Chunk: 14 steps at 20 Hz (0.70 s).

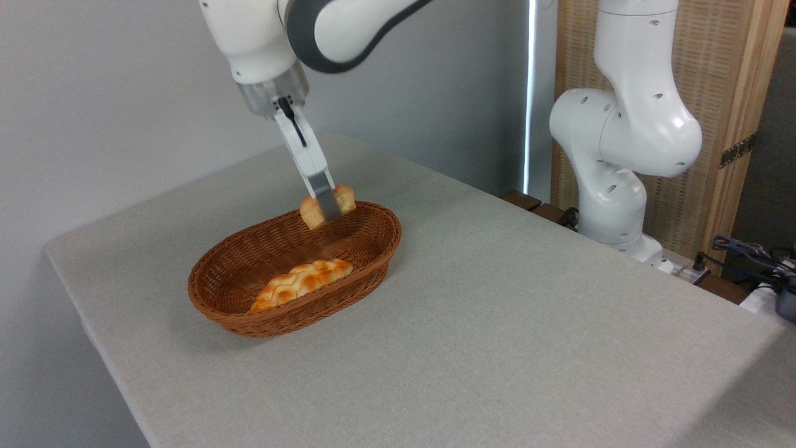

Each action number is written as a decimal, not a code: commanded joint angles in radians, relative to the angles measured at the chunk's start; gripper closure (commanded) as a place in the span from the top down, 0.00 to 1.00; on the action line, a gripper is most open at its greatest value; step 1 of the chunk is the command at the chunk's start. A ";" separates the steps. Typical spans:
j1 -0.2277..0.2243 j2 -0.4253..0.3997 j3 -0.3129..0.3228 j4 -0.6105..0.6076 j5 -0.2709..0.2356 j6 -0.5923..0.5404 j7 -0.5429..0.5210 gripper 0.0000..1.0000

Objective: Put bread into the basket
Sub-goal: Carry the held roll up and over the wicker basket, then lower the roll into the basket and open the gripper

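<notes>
The gripper is pinching the bun between its fingers, holding it above the far end of the wicker basket, with a braided loaf lying in the near side.

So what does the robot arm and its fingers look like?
The arm is glossy white with rounded segments, dark grey joint sections and small round holes. A translucent grey collar sits above the gripper, whose fingers are slim, white then grey, with a short black cable.
</notes>
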 commanded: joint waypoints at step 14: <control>0.009 -0.031 0.045 -0.035 -0.001 0.184 0.001 1.00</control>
